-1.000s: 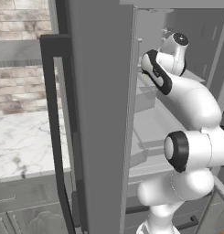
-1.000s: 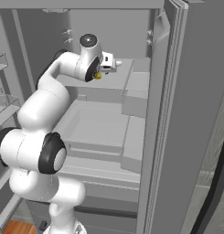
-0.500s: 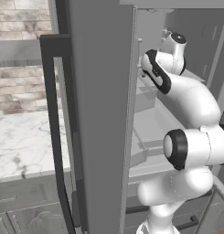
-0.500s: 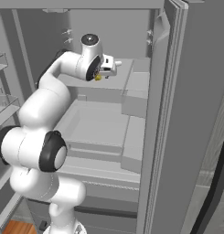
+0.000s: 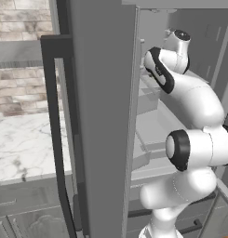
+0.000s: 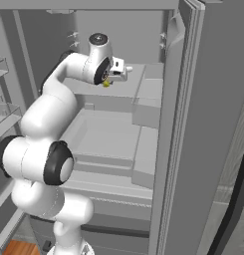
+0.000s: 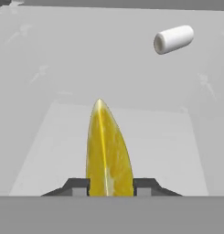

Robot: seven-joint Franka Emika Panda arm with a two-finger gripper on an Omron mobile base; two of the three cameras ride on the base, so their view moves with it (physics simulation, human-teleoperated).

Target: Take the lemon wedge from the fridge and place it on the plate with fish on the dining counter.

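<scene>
Fingertips: two dark tips (image 7: 77, 186) at the bottom of the hand view, one on each side of the lemon (image 7: 108, 151), both touching its flanks.
Gripper: seen from the right base view, the gripper (image 6: 109, 81) sits at the end of the white arm, reached into the fridge (image 6: 193, 124) over an upper shelf; its jaws are pinching the lemon.
Lemon: a bright yellow wedge, standing on end between the tips, its pointed end away from the camera in the hand view. In the right base view it is a small yellow spot just under the hand. Whether it rests on the shelf or is lifted off it cannot be told.
Shelf: a flat pale grey surface (image 7: 49, 146) under and beyond the lemon, inside the fridge.
White roll: a small white cylinder (image 7: 173, 39) lying on its side, farther back on the shelf, well apart from the lemon, toward the upper right of the hand view.
Fridge interior: grey shelves and bins stepped below the hand, grey back wall behind.
Fridge door: open, its grey edge and long dark handle (image 5: 55, 130) fill the middle of the left base view.
Beyond the door: a white marble worktop (image 5: 22, 148) and a brick wall (image 5: 17, 88) at the left.
</scene>
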